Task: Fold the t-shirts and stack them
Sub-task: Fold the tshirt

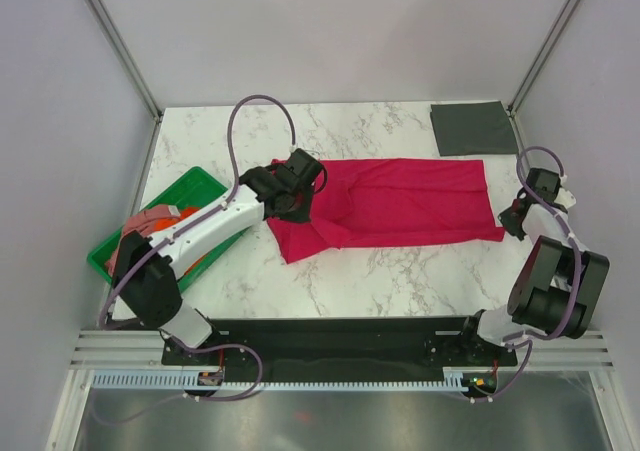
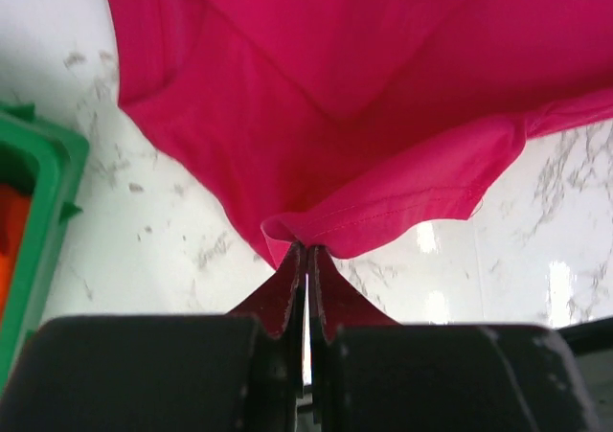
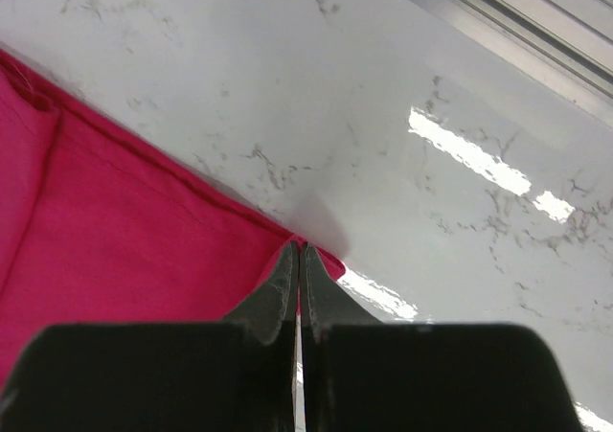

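Note:
The crimson-red t-shirt [image 1: 400, 203] lies spread across the middle of the marble table. My left gripper [image 1: 297, 193] is shut on the shirt's left end, pinching a hemmed fold [image 2: 316, 233] and lifting it slightly. My right gripper [image 1: 510, 216] is shut on the shirt's right corner [image 3: 321, 258], low at the table. The dark grey t-shirt [image 1: 470, 128] lies folded at the back right. The dusty pink t-shirt [image 1: 150, 221] and the orange t-shirt [image 1: 190, 214] lie in the green tray [image 1: 195, 183] at the left.
The green tray's rim [image 2: 48, 173] shows left of my left gripper. White walls and metal posts close the table at the back and sides. A black base bar runs along the near edge.

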Controlling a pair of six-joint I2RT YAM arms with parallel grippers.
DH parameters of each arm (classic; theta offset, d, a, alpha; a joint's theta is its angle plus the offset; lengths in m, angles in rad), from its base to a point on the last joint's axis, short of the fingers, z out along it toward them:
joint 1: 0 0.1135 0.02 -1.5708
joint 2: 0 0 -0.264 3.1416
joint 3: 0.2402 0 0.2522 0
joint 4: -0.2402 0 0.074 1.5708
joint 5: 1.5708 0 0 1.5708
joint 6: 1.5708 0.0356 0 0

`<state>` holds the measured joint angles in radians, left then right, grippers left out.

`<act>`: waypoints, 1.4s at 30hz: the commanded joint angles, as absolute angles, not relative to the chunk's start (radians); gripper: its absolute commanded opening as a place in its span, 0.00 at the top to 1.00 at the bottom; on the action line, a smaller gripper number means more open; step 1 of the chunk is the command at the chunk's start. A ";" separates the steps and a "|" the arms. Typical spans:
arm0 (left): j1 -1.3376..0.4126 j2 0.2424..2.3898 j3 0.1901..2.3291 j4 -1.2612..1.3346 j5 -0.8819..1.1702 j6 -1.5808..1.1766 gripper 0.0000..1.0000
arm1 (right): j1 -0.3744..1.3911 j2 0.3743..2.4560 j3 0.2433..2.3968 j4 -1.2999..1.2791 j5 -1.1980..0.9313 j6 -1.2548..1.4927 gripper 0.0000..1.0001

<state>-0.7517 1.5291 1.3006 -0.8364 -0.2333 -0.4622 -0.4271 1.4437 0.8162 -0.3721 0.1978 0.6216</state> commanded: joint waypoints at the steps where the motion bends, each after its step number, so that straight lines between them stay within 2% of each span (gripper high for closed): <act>1: -0.709 1.621 1.423 -0.831 -0.219 -0.329 0.98 | -0.414 1.500 0.908 -0.359 0.235 0.604 1.00; 12: -0.577 1.830 1.637 -0.835 -0.179 -0.181 0.98 | -0.334 1.698 1.123 -0.417 0.291 0.581 1.00; 28: -0.486 1.980 1.827 -0.839 -0.169 -0.003 0.98 | -0.315 1.804 1.229 -0.440 0.275 0.568 1.00; 42: -0.456 2.057 1.870 -0.851 -0.205 0.028 0.98 | -0.268 1.887 1.316 -0.445 0.262 0.548 1.00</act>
